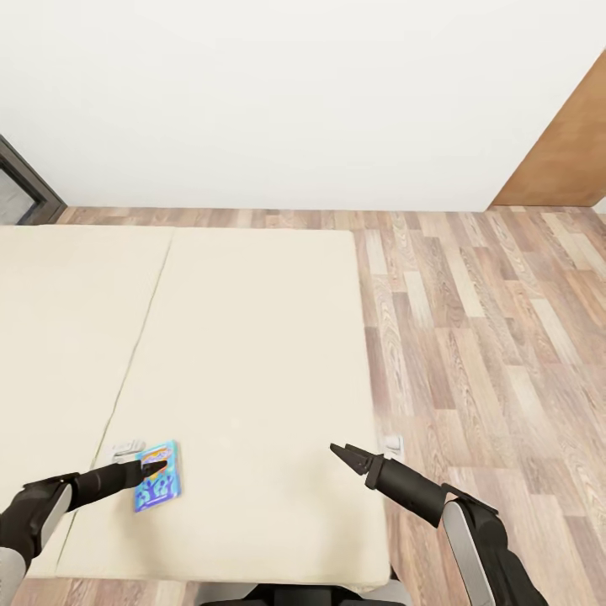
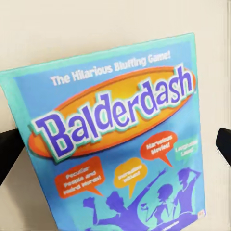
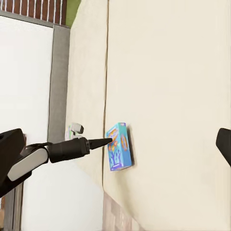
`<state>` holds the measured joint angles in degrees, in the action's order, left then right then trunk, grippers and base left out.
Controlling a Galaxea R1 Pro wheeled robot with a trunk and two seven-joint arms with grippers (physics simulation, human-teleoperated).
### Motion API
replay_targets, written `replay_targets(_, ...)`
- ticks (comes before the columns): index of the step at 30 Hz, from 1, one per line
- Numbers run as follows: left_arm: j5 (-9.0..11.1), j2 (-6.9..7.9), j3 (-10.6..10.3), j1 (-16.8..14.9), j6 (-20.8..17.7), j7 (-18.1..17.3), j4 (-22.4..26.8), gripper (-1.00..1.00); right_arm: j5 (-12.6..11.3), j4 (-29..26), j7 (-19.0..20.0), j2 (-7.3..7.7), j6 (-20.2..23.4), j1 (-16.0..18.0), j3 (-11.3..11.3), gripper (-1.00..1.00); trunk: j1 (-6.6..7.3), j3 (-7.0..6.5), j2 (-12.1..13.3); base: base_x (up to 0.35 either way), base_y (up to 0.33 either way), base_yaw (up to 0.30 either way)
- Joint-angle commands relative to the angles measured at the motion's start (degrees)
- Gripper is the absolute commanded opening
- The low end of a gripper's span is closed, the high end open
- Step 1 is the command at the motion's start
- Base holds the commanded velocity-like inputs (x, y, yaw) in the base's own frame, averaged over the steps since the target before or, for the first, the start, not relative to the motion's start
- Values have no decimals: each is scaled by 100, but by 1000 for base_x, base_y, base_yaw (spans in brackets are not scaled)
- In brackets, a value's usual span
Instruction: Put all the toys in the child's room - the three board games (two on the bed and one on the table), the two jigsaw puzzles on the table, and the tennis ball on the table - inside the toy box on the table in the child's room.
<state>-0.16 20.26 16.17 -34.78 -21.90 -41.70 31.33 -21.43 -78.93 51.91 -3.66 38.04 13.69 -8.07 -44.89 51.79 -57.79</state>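
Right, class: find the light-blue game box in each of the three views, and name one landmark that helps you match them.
Head view: game box lower left on the bed, at the left end effector.
Left wrist view: box close up, centre.
Right wrist view: box mid-picture.
Shared landmark: the box's orange oval title.

The head camera looks down and forward from above the foot of the bed, taking in the mattress, the wood-plank floor at the right of the frame and the white wall across the top. The left wrist camera sits very near the Balderdash game box, facing its lid. The right wrist camera looks sideways across the mattress from farther off. It shares with the head view that box and the left hand beside it.
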Motion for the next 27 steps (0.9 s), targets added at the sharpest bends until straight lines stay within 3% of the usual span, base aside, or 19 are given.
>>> replay_targets(1,-1,-18,24,-2,-55,-31,4,100,-19,0,12,-4,37,3,-11,100,-1,3,-3,3,-130,0)
replay_targets(9,-2,-89,11,-2,-68,-39,4,100,-19,0,12,-3,37,3,-13,100,-1,3,-3,1,-165,0)
replay_targets(27,-54,-188,-14,-2,-317,-18,-13,100,-12,22,-1,-9,37,3,-14,100,-1,3,-3,0,-9,0)
